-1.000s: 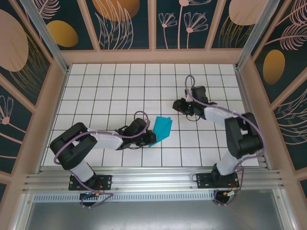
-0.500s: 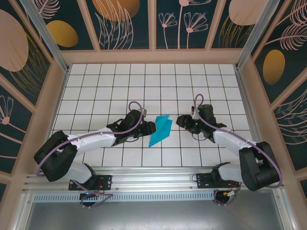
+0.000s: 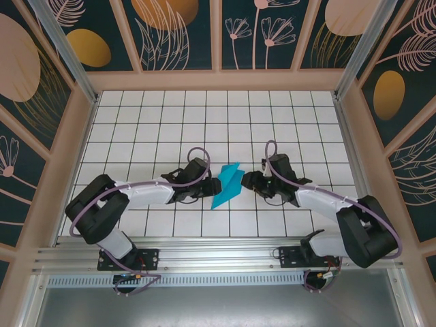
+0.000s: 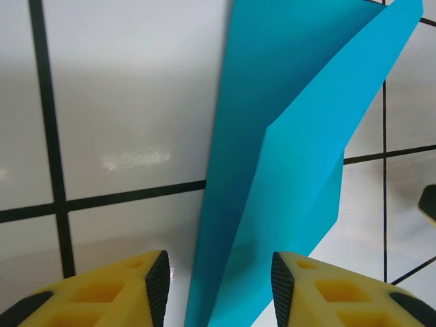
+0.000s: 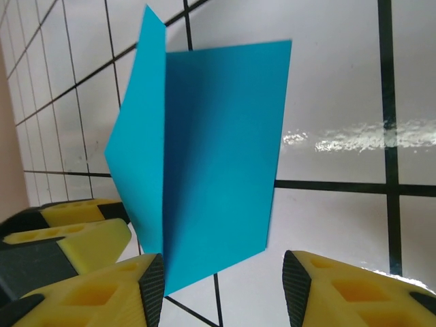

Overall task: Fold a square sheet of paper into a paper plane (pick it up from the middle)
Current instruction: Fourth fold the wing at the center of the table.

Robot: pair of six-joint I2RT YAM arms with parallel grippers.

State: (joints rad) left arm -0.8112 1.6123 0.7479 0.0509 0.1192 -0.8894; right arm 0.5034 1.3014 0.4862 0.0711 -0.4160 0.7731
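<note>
The square sheet of paper is teal and only partly folded, with one flap standing up; it rests on the white tiled table, a point towards the near left. My left gripper (image 3: pixel 214 186) is at its left side and my right gripper (image 3: pixel 248 181) at its right, facing each other. In the left wrist view the paper (image 4: pixel 293 136) runs between the open pads of the left gripper (image 4: pixel 220 289) with a gap on the left only. In the right wrist view the paper (image 5: pixel 211 157) stands partly on edge, its lower corner by the left pad of the open right gripper (image 5: pixel 223 289).
The left gripper's yellow fingers (image 5: pixel 68 235) show beyond the paper in the right wrist view. Wooden walls (image 3: pixel 218 80) fence the tiled table (image 3: pixel 157 122) at the back and sides. An aluminium rail (image 3: pixel 218 255) runs along the near edge.
The left gripper opened and let go of the folded paper, which now lies on the tiles. The right arm moved towards the near edge by the paper's right side and opened.
</note>
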